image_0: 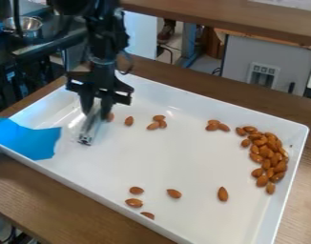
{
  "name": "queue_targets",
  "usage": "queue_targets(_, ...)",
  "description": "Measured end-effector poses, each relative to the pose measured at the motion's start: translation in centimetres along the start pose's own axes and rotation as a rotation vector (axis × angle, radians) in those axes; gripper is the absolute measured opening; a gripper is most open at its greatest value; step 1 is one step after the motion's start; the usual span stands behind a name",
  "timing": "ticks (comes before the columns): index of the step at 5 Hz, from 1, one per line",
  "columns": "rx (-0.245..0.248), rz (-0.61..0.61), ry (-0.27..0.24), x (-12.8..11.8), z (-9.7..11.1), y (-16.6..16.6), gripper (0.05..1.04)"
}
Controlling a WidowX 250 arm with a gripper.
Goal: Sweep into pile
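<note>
The black gripper (97,107) hangs over the left part of the white tray (183,157), shut on a silvery, partly clear tool (90,127) that slants down to the tray floor. One almond (110,116) lies close beside the tool, partly hidden by the gripper. Just right of it are a single almond (129,121) and a small cluster (157,123). Another cluster (216,125) lies toward the back right. The large almond pile (269,155) sits along the right wall. Near the front lie scattered almonds (134,202), a lone one (174,193) and another (222,194) farther right.
A blue sheet (30,139) lies across the tray's left corner. The tray's raised walls surround the almonds, and it stands on a brown wooden table (49,200). At the upper left, behind the table, are a metal bowl (29,26) and dark equipment.
</note>
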State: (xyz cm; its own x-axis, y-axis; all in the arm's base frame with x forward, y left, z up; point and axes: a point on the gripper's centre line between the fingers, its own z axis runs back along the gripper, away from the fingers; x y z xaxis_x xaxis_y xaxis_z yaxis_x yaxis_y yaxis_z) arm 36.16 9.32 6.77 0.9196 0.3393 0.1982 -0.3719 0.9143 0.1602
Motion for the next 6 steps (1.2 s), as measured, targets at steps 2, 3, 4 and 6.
queue_targets(2, -0.034, -0.043, -0.016, -0.5, 0.9, -5.8, 0.354)
queue_targets(3, -0.073, -0.065, -0.003, -1.8, 1.8, -9.8, 0.354)
queue_targets(4, -0.122, -0.103, 0.005, -3.7, 3.0, -14.2, 0.354)
queue_targets(6, -0.214, -0.184, -0.016, -5.9, 6.2, -20.7, 0.354)
